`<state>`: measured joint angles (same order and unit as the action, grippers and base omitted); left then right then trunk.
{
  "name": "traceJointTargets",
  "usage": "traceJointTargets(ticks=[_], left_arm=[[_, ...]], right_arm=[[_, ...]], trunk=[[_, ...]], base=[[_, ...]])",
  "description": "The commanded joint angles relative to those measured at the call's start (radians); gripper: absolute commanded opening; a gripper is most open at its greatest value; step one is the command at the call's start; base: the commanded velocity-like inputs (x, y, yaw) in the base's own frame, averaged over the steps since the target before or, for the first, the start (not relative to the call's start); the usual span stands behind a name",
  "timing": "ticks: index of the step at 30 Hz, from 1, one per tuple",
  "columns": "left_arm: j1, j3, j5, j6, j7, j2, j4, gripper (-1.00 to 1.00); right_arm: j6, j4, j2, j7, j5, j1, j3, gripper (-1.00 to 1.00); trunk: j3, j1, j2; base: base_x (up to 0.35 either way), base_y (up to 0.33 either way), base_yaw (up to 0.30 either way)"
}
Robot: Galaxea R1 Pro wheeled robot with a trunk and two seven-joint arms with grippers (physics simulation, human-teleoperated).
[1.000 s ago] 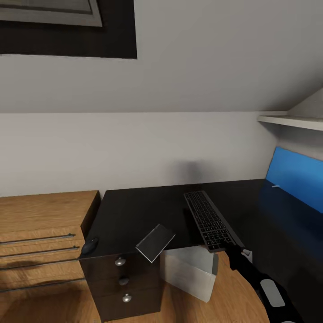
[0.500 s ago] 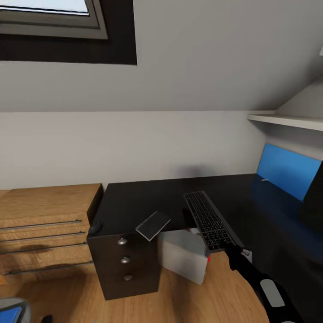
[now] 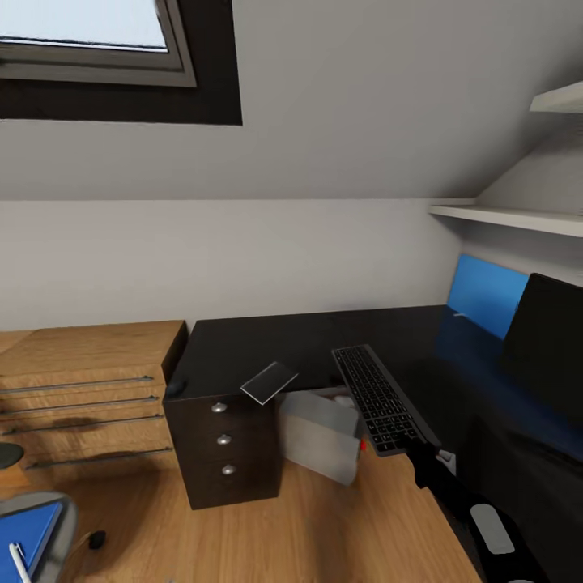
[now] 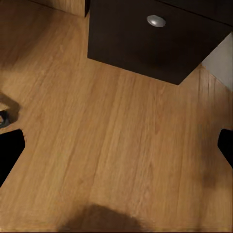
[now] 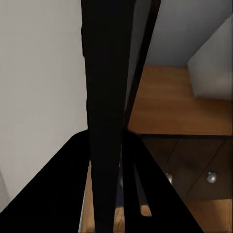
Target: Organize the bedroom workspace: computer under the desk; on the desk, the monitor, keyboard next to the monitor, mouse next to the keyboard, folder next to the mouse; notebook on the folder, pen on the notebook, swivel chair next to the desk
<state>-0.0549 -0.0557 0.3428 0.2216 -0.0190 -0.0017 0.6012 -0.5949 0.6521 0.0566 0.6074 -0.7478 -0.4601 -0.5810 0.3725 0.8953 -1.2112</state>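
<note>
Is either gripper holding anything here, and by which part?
The right gripper holds the keyboard by its near short end. The left gripper is open, holding nothing.

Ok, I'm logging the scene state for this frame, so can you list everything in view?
Long black desk: one, against the grey wall.
Slim dark keyboard: one, held up at the desk's front edge.
Small dark grey notebook: one, overhanging the desk edge.
Small dark mouse: one, desk's left corner.
Light grey computer tower: one, floor under the desk.
Wide black monitor: one, desk's right end.
Bright blue folder: one, on the grey swivel chair seat, white pen on it.
Light wooden drawer chest: one, left of the desk.
Blue wall panel: one, behind the monitor.
Right gripper: jaws shut on the keyboard.
Left gripper: open above the floor.
</note>
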Motion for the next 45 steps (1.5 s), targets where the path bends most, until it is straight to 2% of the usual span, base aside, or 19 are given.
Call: traceJointTargets(ticks=[1, 33, 45], left_arm=[[0.0, 0.0, 0.007, 0.002, -0.001, 0.0, 0.0, 1.0], [0.0, 0.0, 0.007, 0.001, -0.001, 0.0, -0.001, 1.0], [0.0, 0.0, 0.007, 0.002, -0.001, 0.0, -0.001, 1.0]], right_arm=[[-0.01, 0.0, -0.001, 0.003, -0.01, -0.001, -0.003, -1.0], [-0.01, 0.0, 0.0, 0.003, -0.01, -0.001, -0.003, -1.0], [-0.01, 0.0, 0.0, 0.003, -0.01, -0.001, -0.003, -1.0]], trunk=[[0.001, -0.001, -0.001], [0.001, -0.001, -0.001], [0.001, -0.001, -0.001]], base=[[-0.32, -0.093, 0.0], [-0.32, -0.091, 0.0], [-0.298, -0.171, 0.0]])
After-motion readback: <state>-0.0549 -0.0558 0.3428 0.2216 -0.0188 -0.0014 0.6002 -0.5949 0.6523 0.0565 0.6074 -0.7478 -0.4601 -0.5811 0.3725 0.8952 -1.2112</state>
